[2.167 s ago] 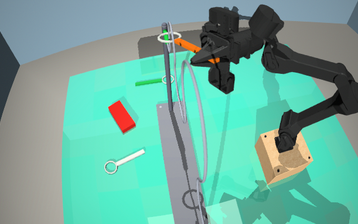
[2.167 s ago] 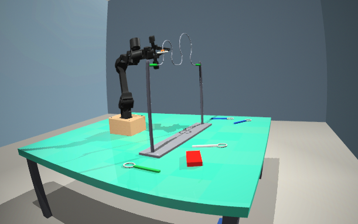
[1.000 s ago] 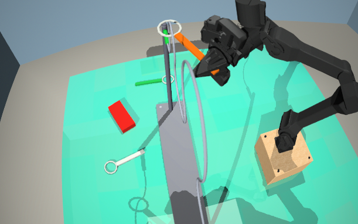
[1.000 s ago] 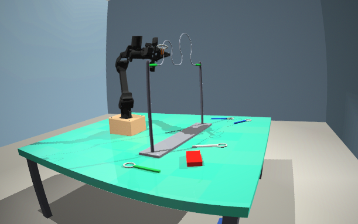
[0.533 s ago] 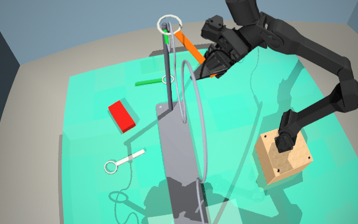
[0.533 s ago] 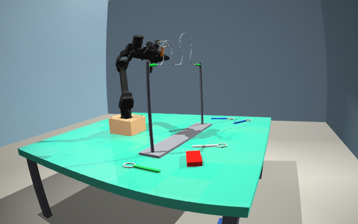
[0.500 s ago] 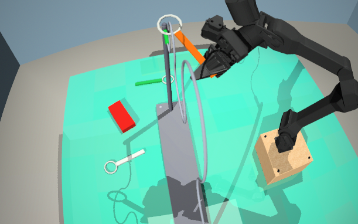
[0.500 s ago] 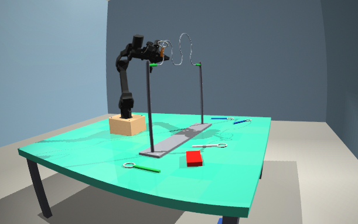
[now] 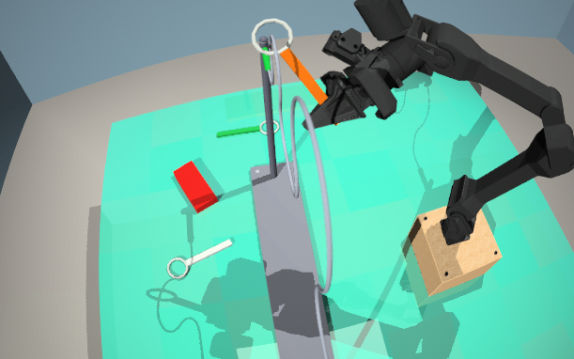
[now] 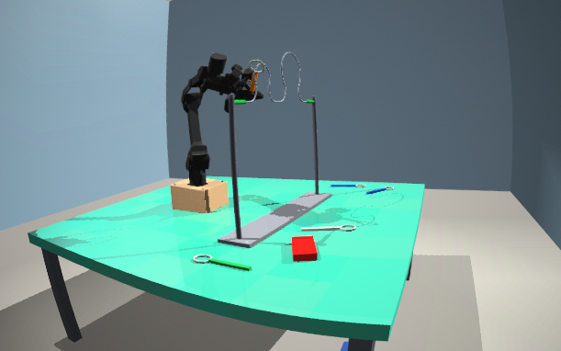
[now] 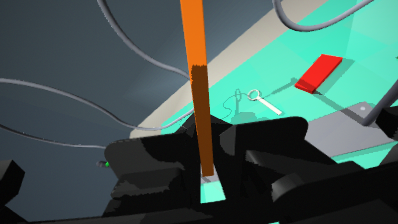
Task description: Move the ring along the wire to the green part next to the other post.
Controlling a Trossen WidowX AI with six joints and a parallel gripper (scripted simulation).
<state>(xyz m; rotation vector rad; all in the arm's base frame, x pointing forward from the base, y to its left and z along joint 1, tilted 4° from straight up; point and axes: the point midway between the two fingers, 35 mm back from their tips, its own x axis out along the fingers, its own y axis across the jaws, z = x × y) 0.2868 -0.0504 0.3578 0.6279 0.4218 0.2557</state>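
My gripper (image 9: 318,116) (image 11: 199,116) is shut on the orange handle (image 9: 302,75) (image 10: 254,81) (image 11: 193,40), which slants up from the fingers to the ring. The pale ring (image 9: 272,20) (image 10: 256,60) is high up, around the top of the first, smaller hump of the grey wire (image 9: 329,211) (image 10: 289,52) (image 11: 65,91). Whether ring and wire touch is too small to tell. In the exterior view the fingers are close to the wire below this hump; the gap is unclear. One green part (image 9: 267,59) (image 10: 240,102) is by the near post (image 9: 269,117) (image 10: 235,165), the other green part (image 10: 310,101) by the far post (image 10: 316,147). The ring is outside the wrist view.
The wire's taller hump rises beyond the first, with a dip between. The posts stand on a grey base (image 9: 278,235) (image 10: 267,225). A red block (image 9: 193,184) (image 10: 304,249), a green-handled ring (image 9: 238,132) (image 10: 230,264) and a white-handled ring (image 9: 209,252) (image 10: 322,228) lie on the table.
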